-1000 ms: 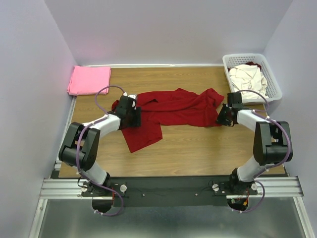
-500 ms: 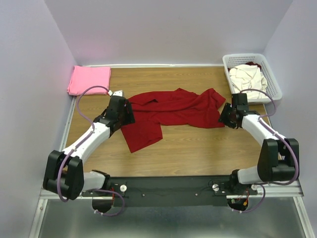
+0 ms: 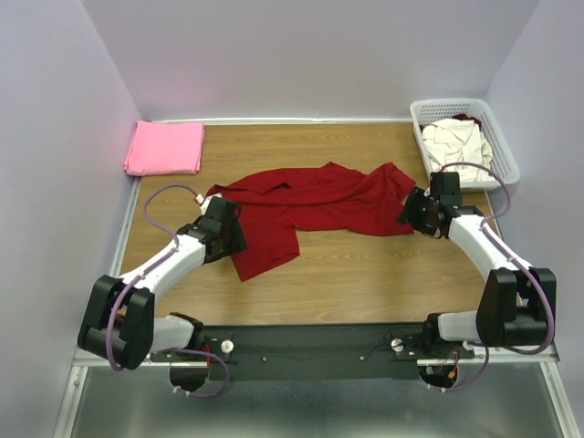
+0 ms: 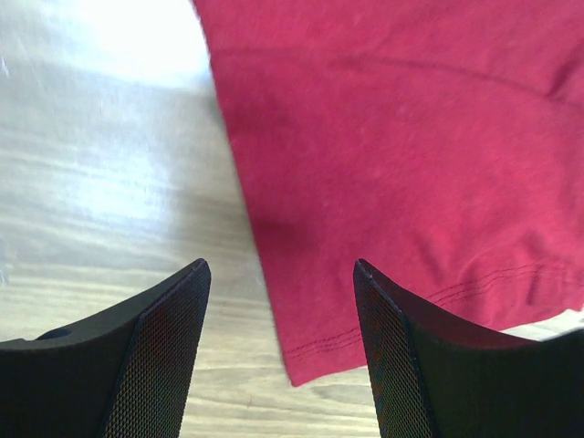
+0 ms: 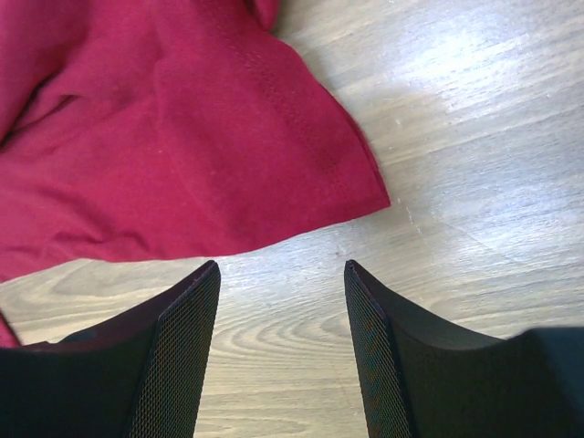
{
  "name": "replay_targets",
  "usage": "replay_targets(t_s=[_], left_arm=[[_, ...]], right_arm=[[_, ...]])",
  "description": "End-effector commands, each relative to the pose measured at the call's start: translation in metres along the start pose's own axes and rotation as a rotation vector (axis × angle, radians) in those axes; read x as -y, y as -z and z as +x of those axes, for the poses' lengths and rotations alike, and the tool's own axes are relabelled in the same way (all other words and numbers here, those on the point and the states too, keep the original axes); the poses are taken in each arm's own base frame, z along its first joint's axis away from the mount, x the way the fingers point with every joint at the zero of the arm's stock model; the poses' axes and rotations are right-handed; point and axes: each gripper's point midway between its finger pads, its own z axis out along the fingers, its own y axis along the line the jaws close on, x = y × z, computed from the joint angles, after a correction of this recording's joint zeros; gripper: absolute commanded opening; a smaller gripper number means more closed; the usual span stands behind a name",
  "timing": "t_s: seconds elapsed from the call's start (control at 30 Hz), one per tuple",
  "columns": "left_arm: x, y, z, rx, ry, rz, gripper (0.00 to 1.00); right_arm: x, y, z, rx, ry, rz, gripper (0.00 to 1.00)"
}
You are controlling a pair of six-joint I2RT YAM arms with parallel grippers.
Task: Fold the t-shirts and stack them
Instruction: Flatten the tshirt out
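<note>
The red shirt (image 3: 310, 203) lies rumpled across the middle of the table (image 3: 365, 274), with one flap reaching toward the near edge. The left gripper (image 4: 278, 269) sits low at the shirt's left side. Its jaws are spread and grip no cloth, and the shirt's hemmed edge lies below the gap. The right gripper (image 5: 281, 266) is at the shirt's right end, jaws spread too, over bare wood just beside a corner of the cloth. A pink shirt (image 3: 164, 148) lies folded flat in the far left corner. White shirts (image 3: 456, 141) are heaped in the basket (image 3: 447, 103) at the far right.
</note>
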Motion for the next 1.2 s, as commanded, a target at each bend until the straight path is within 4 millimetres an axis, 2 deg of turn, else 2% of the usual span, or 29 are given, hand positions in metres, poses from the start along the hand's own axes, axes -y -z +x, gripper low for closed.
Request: replay_targets(t_s=[0.0,0.23,0.5,0.6,0.63,1.0,1.17], left_arm=[[-0.005,-0.003,0.017,-0.049,0.037,-0.027,0.71],[0.002,-0.013,0.034,-0.116,-0.008,-0.053,0.68],[-0.009,-0.02,0.046,-0.155,-0.011,-0.105,0.59],[-0.011,-0.021,0.051,-0.174,-0.02,-0.116,0.52],[-0.014,-0.021,0.054,-0.186,-0.023,-0.126,0.47],[-0.013,-0.027,0.07,-0.256,-0.078,-0.176,0.5],[-0.014,-0.027,0.074,-0.272,-0.086,-0.203,0.49]], right_arm=[[-0.007,0.007,0.003,0.01,0.025,-0.044,0.64],[-0.015,0.006,0.004,0.009,0.028,-0.092,0.64],[-0.015,0.006,0.003,0.018,0.028,-0.097,0.64],[-0.015,0.005,0.002,0.019,0.027,-0.095,0.64],[-0.015,0.006,0.002,0.02,0.028,-0.095,0.64],[-0.019,0.012,-0.003,0.048,0.031,-0.112,0.64],[-0.021,0.016,-0.006,0.065,0.031,-0.126,0.64]])
